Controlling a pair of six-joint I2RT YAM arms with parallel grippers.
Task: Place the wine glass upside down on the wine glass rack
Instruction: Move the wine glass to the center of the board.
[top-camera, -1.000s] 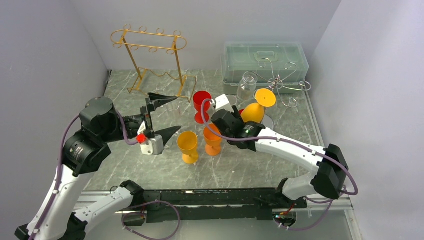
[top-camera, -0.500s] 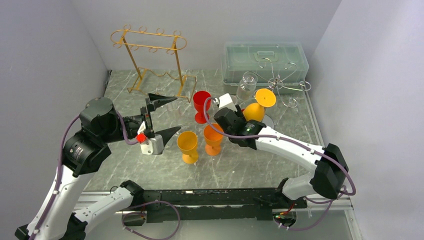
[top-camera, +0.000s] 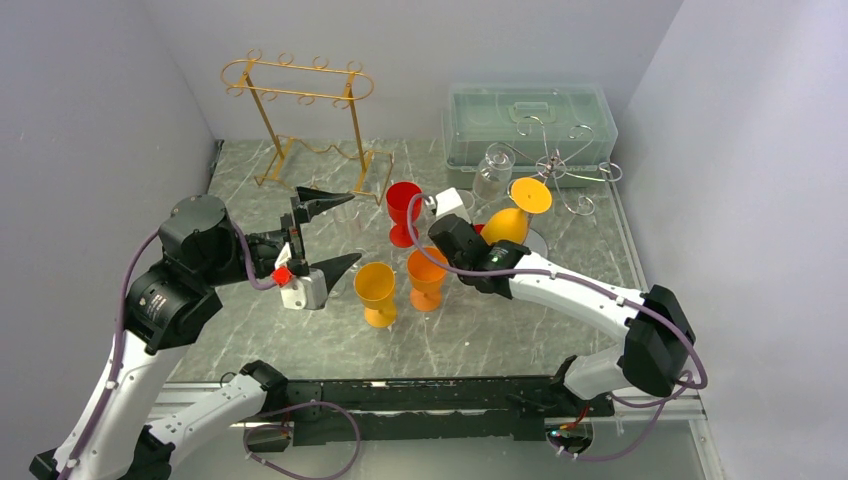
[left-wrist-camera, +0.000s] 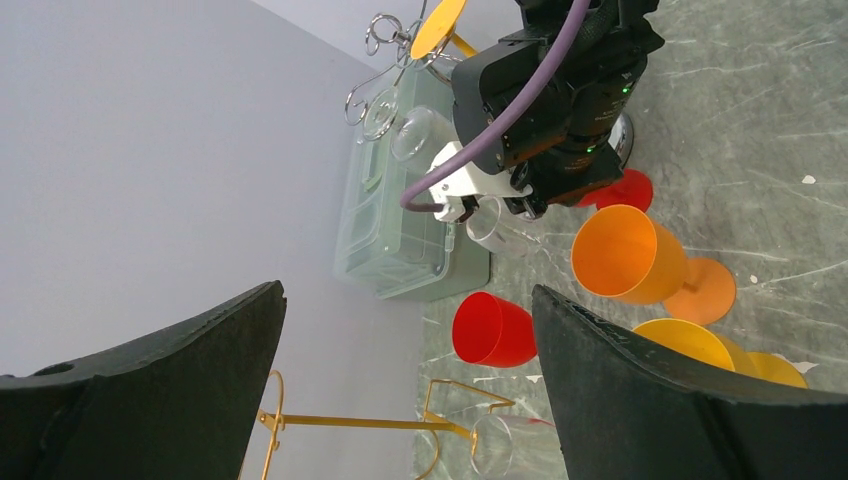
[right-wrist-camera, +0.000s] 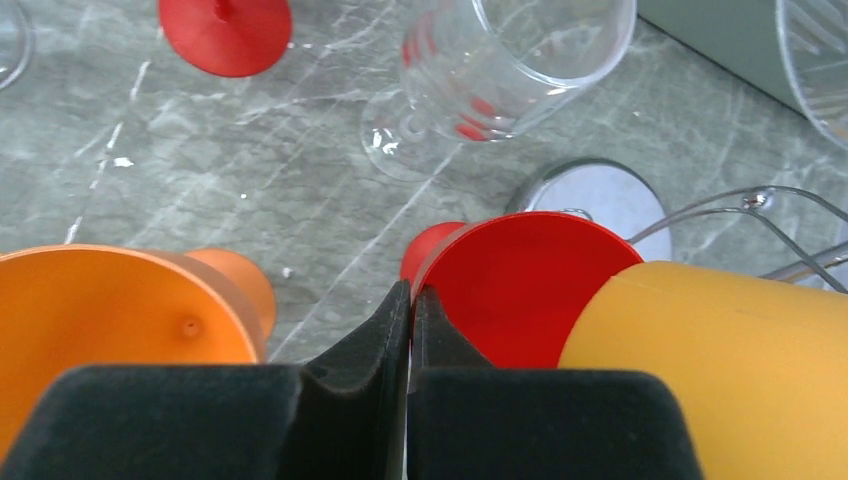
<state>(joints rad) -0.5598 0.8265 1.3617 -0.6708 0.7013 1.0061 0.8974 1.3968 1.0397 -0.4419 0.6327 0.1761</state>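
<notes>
In the right wrist view, my right gripper (right-wrist-camera: 410, 292) is shut on the rim of a red wine glass (right-wrist-camera: 520, 285), one finger outside the wall and one inside. From above, this gripper (top-camera: 470, 235) hides most of that red glass (top-camera: 483, 226). Beside it a yellow glass (top-camera: 508, 224) hangs upside down on the silver wire rack (top-camera: 562, 165). A gold wine glass rack (top-camera: 300, 92) stands at the back left. My left gripper (top-camera: 330, 232) hangs open and holds nothing, left of the glasses.
Another red glass (top-camera: 403, 205), an orange glass (top-camera: 425, 275) and a yellow-orange glass (top-camera: 376, 290) stand upright in the middle. Clear glasses stand at the back (top-camera: 492, 170) and by the left gripper (top-camera: 350, 215). A lidded plastic box (top-camera: 530, 120) sits at the back right.
My right gripper crept slightly towards the silver rack, then closed from half open onto the red glass's rim. The left arm has not moved.
</notes>
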